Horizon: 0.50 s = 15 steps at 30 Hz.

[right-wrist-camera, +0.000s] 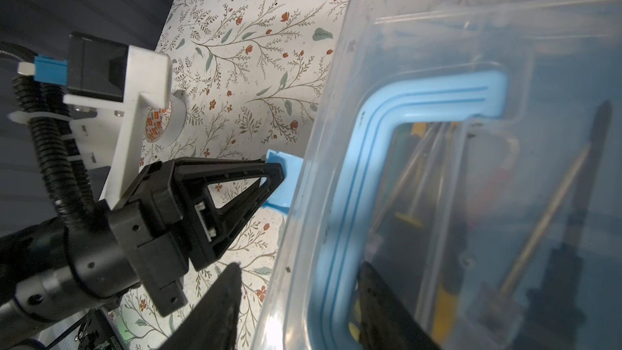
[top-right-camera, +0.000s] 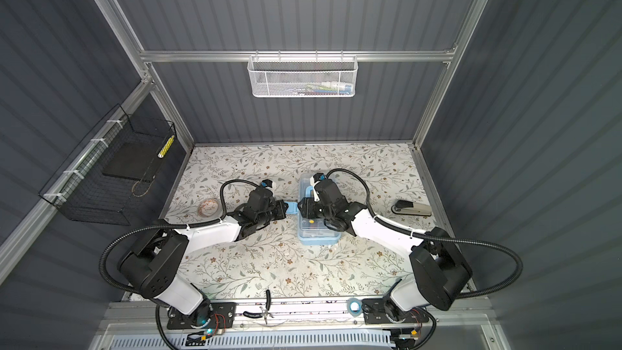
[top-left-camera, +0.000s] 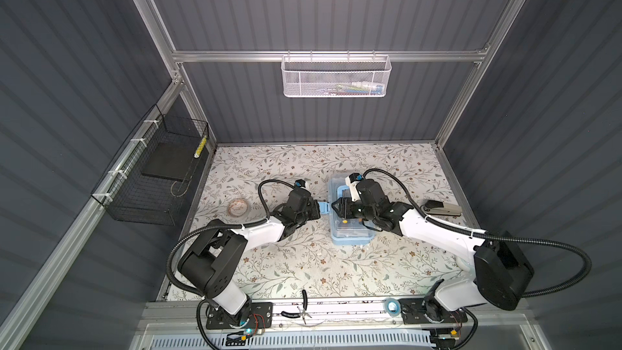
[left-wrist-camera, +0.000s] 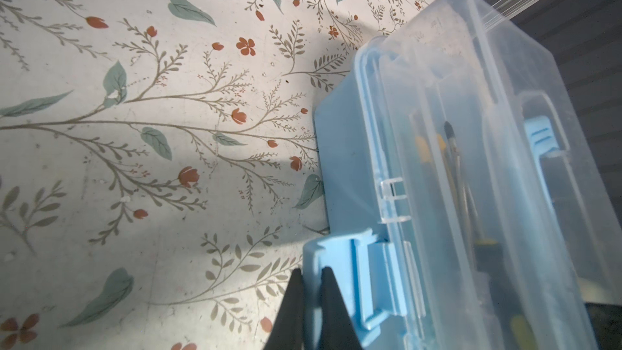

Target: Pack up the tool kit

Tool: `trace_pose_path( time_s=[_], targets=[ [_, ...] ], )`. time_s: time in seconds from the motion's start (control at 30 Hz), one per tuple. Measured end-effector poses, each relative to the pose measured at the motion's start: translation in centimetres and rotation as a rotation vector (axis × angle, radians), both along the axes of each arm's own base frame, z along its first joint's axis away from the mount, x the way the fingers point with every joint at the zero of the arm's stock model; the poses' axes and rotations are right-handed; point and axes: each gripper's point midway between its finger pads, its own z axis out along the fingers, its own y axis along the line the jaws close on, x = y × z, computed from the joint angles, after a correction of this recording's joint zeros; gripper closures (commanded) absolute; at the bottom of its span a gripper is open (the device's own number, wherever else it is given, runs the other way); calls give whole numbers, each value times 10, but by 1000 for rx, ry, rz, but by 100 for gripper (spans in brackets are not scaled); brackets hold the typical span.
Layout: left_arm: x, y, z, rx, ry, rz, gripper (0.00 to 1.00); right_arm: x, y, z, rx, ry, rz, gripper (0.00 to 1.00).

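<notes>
Box (top-left-camera: 351, 239) lies mid-counter (top-left-camera: 303, 264) in both top views with its lid down. Its latch (top-left-camera: 323, 208) sticks out sideways toward the left tool (top-left-camera: 319, 209), which pinches it. The right tool (top-left-camera: 334, 208) hangs over the lid's edge on the latch side. Pliers (top-left-camera: 304, 308) lie on the front rail, outside the box.

In the left wrist view, the left tool (left-wrist-camera: 311, 301) is closed narrow on the latch (left-wrist-camera: 340, 264). Screwdrivers (left-wrist-camera: 451, 163) show through the clear lid (left-wrist-camera: 488, 79).

In the right wrist view, the right tool (right-wrist-camera: 299, 277) stands half apart. One finger is beside the box wall and the other is over the lid by the handle (right-wrist-camera: 420, 99), gripping nothing that I can see.

Packing looks nearly done, with the tools in and the lid down. The latch remains to be snapped shut. Whether the pliers belong inside I cannot tell.
</notes>
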Motion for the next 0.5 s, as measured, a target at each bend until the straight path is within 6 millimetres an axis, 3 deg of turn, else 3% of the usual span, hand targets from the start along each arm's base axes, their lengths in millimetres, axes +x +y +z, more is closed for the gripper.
trace_pose_path(
  time_s=[0.3,0.5],
  targets=[
    [1,-5,5,-63,20,-11,83,0,-1,0,3,5,2,43],
    [-1,-23,30,-164,-19,-68,72,1,-1,0,5,5,1,43]
  ],
)
